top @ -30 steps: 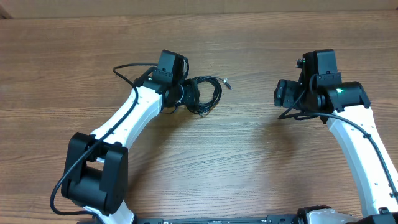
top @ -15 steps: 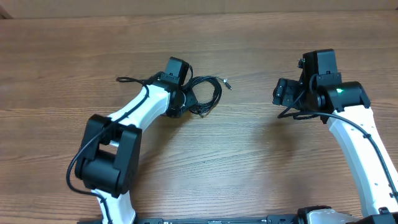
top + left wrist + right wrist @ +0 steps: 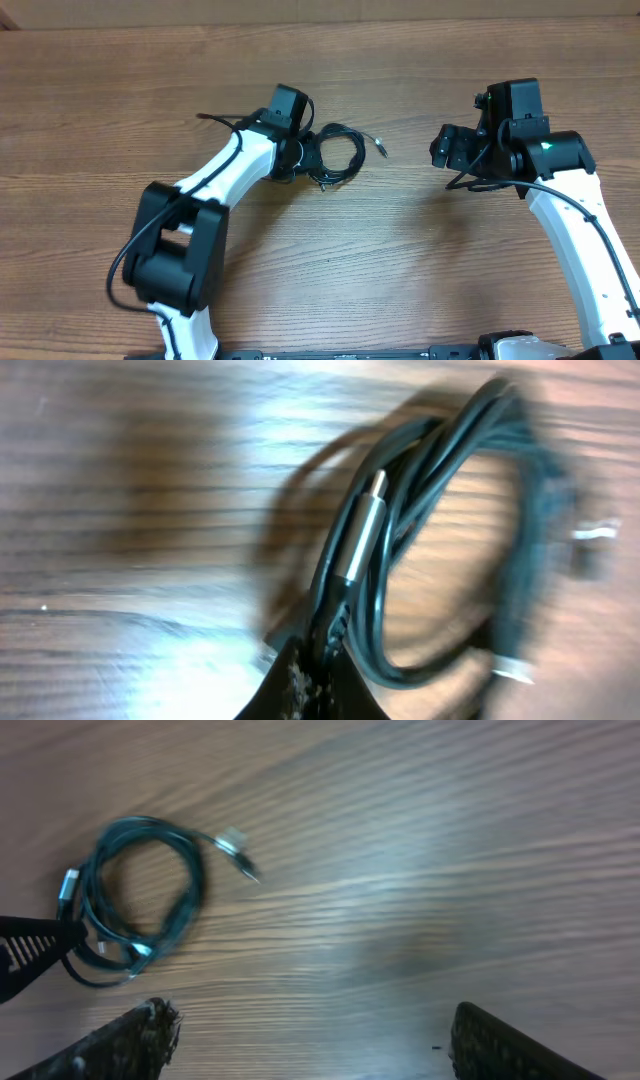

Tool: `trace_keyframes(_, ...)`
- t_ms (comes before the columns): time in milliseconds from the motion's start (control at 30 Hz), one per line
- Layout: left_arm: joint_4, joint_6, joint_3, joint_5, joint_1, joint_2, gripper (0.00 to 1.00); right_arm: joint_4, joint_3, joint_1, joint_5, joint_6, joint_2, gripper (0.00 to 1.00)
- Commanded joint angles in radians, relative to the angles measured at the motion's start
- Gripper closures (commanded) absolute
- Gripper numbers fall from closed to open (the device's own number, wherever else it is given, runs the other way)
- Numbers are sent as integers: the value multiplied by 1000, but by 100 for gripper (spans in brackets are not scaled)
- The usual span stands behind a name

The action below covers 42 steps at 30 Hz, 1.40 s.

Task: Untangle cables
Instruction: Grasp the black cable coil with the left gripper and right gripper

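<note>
I count one bundle of cables (image 3: 338, 157) on the wooden table (image 3: 350, 270), wound into a single loose coil. I cannot tell how many separate cords make it up. In the left wrist view I make out three metal plug ends. One long silver plug (image 3: 360, 538) lies along the near side of the coil, a second (image 3: 592, 536) sits at the right edge, and a third (image 3: 515, 668) is low on the right. From overhead, a short tail with a plug on it (image 3: 380, 147) sticks out of the coil to the right.

There are two arms. The left arm (image 3: 215, 180) reaches in from the lower left, and the left gripper (image 3: 303, 157) sits at the coil's left edge. Its fingers are pressed together on the strands there, pinching the cables. From overhead its wrist hides that side of the loop.

The right arm (image 3: 580, 230) stands on the other side. The right gripper (image 3: 312, 1018) hangs well to the right of the coil, apart from it. Its two fingers (image 3: 130, 1038) are spread wide over bare wood.
</note>
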<state>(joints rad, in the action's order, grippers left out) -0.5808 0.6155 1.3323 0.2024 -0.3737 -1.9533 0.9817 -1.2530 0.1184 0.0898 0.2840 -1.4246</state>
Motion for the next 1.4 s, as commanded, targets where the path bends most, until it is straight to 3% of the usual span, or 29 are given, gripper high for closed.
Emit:
trace_keyframes(0, 0, -286, 79, 200, -6, 200, 96, -32, -20, 5, 146, -4, 11, 15)
trace_keyframes(267, -6, -423, 79, 381, -5, 327, 96, -153, -26, 5, 505, -17, 11, 18)
trace_keyframes(467, 2, -432, 79, 466, 13, 325, 96, -212, -26, 7, 613, 123, 10, 21)
trace_keyframes(1000, 40, -200, 79, 631, 55, 325, 96, -343, -20, 159, 535, 279, -84, 32)
trace_keyframes(1367, 43, -158, 79, 729, 55, 325, 96, -464, -20, 242, 369, 382, -143, 48)
